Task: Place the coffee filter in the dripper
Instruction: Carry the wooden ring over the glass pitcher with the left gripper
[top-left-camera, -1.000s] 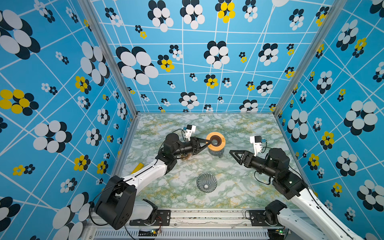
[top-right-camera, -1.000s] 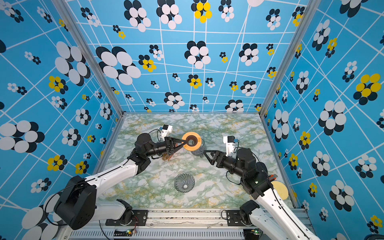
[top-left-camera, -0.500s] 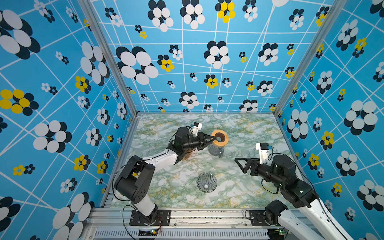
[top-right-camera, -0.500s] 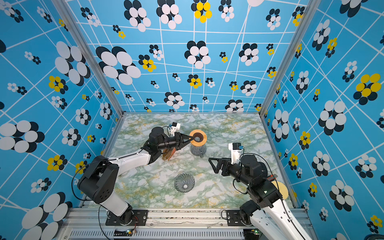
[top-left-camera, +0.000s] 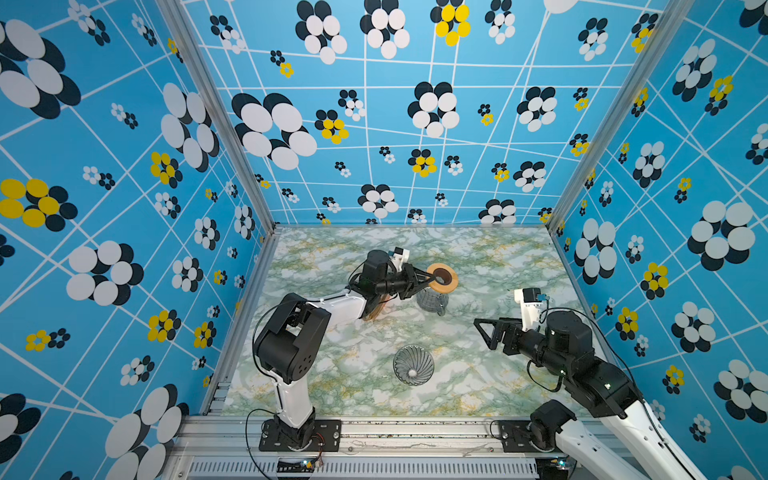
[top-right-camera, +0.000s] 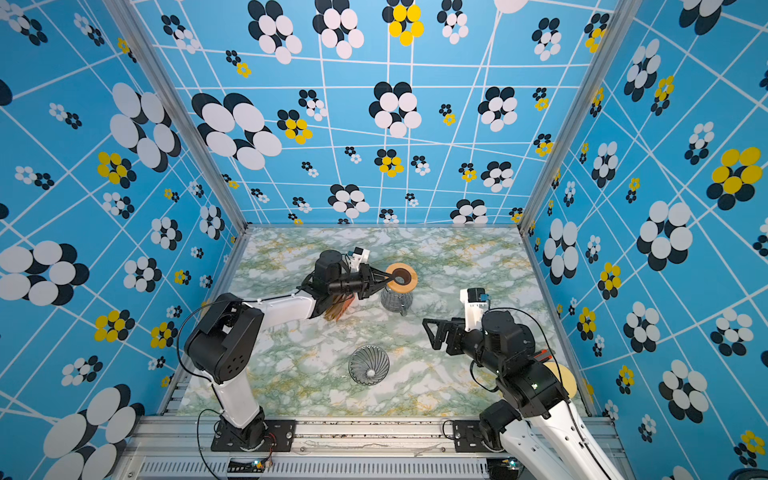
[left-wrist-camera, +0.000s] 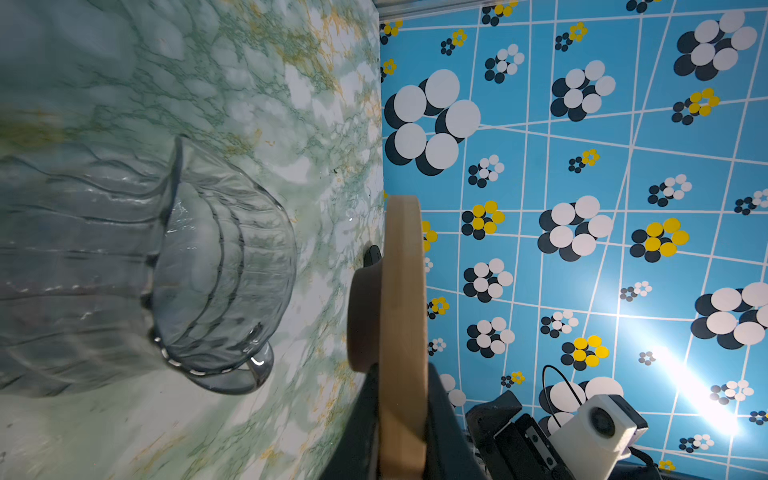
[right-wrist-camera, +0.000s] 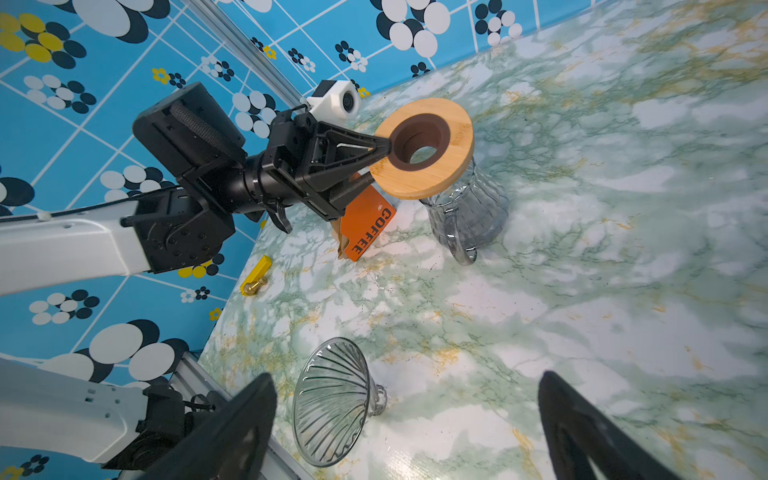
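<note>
The dripper (top-left-camera: 413, 365) (top-right-camera: 368, 365) (right-wrist-camera: 332, 401), a clear ribbed glass cone, rests on the marble table near the front middle with nothing in it. My right gripper (top-left-camera: 484, 334) (top-right-camera: 430, 334) (right-wrist-camera: 409, 436) hovers open and empty to its right. My left gripper (top-left-camera: 428, 278) (top-right-camera: 384, 280) (left-wrist-camera: 402, 419) is shut on the rim of a wooden ring (top-left-camera: 444, 277) (left-wrist-camera: 401, 291) (right-wrist-camera: 428, 145), holding it just above a glass jug (top-left-camera: 432, 300) (left-wrist-camera: 216, 282) (right-wrist-camera: 469, 216). The coffee filter is out of view.
A brown paper coffee bag with an orange label (right-wrist-camera: 365, 232) (top-left-camera: 376, 309) lies under the left arm. A small yellow part (right-wrist-camera: 255, 276) sits by the left wall. A pale tan round shape (top-right-camera: 561, 380) peeks from behind the right arm; I cannot tell what it is.
The left gripper has carried the wooden ring slightly back and right over the jug, its elbow swinging back and right. The right gripper has drawn back toward the front right and opened wider.
</note>
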